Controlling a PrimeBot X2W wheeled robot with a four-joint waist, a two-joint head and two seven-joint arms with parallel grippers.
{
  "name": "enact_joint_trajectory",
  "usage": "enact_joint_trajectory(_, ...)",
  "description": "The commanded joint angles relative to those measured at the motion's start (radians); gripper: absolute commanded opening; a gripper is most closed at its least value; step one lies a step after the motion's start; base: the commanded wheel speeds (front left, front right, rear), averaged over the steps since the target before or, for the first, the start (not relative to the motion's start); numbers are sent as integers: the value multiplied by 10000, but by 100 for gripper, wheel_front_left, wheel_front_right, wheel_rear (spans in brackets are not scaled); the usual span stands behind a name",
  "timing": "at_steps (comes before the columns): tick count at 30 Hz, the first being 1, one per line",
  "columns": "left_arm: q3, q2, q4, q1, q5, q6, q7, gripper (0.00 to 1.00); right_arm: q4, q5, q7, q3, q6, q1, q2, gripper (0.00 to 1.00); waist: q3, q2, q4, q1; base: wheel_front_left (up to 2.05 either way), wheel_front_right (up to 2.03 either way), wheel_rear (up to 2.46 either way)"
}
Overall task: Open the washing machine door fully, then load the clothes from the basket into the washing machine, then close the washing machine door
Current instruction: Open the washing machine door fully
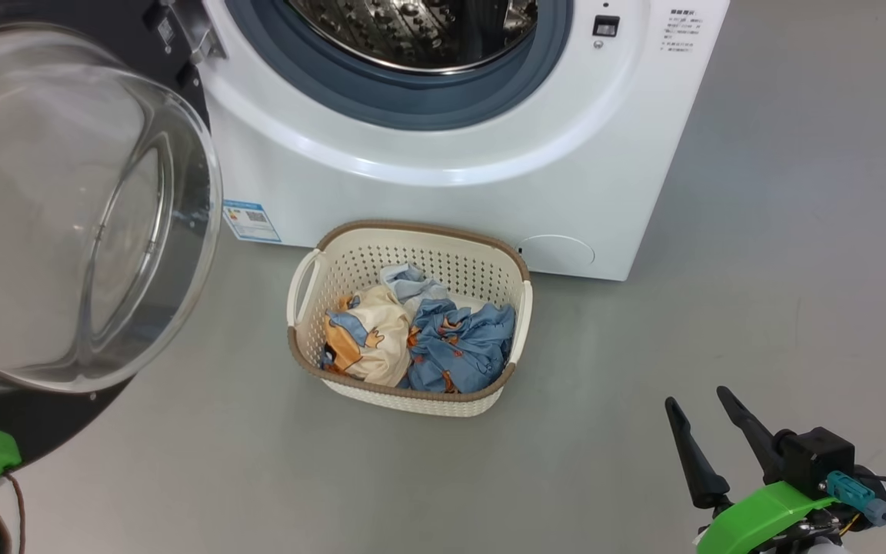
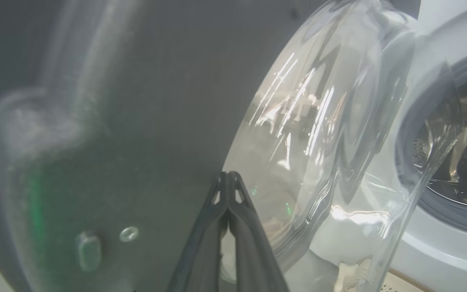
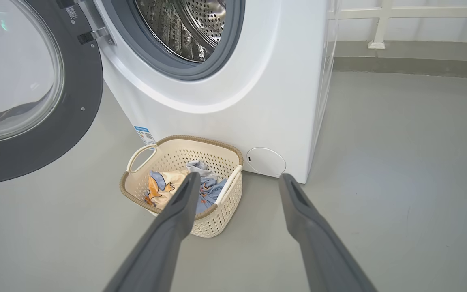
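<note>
The washing machine [image 1: 451,200] stands at the top of the head view, with its steel drum [image 1: 420,31] exposed. Its door [image 1: 66,208] is swung out to the left, glass bowl facing me. The basket [image 1: 412,231] sits on the floor in front of the machine and holds the clothes [image 1: 420,335]: a cream printed piece, a blue printed one and a pale blue one. My left gripper [image 2: 227,175] is shut, its tips against the door's dark inner rim [image 2: 136,101] beside the glass. My right gripper [image 1: 695,396] is open and empty, low to the right of the basket [image 3: 176,140].
Grey floor [image 1: 797,269] stretches to the right of the machine and in front of the basket. A blue label [image 1: 251,221] and a round service flap [image 1: 556,252] sit low on the machine's front. A white rail [image 3: 379,24] runs along the far wall.
</note>
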Motion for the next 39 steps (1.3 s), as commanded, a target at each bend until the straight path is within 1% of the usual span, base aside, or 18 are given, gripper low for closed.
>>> enact_joint_trajectory(1,387,446,-488,-193,225,-66,-61,0,-178,128,-120,222,98,-239,0,100,-85,0,-6,0,0,0,0)
enact_joint_trajectory(4,393,334,-752,-49,344,-155,-61,0,-171,133,-120,226,98,-212,35,100,-154,0,-25,0,0,0,0)
enact_joint_trajectory(7,342,201,-1250,200,561,-374,-61,0,-171,207,-120,187,98,-160,106,100,-251,0,-65,0,0,0,0)
enact_joint_trajectory(14,171,-126,-2370,676,999,-715,-61,0,-179,253,-120,184,98,16,117,100,-509,0,-182,0,0,0,0)
enact_joint_trajectory(20,-204,-498,-3394,1157,1311,-1146,-61,0,-190,281,-120,176,98,97,224,100,-711,0,-365,0,0,0,0)
enact_joint_trajectory(27,-873,-1056,-4176,1930,1546,-1405,-61,0,-298,265,-120,290,98,142,287,100,-917,0,-736,0,0,0,0)
enact_joint_trajectory(28,-996,-1100,-4252,2039,1551,-1458,-61,18,-333,259,-120,299,98,142,292,100,-926,0,-803,0,0,0,0)
enact_joint_trajectory(29,-1145,-1137,-4341,2140,1555,-1517,-61,50,-376,253,-120,311,98,137,296,100,-921,0,-871,0,0,0,0)
enact_joint_trajectory(30,-1263,-1168,-4432,2238,1584,-1554,-61,100,-421,241,-120,327,98,127,294,100,-916,0,-940,0,0,0,0)
enact_joint_trajectory(39,-1857,-1331,-4633,3054,1524,-1736,-61,100,-953,131,-120,405,98,92,361,100,-1024,0,-1763,0,0,0,0)
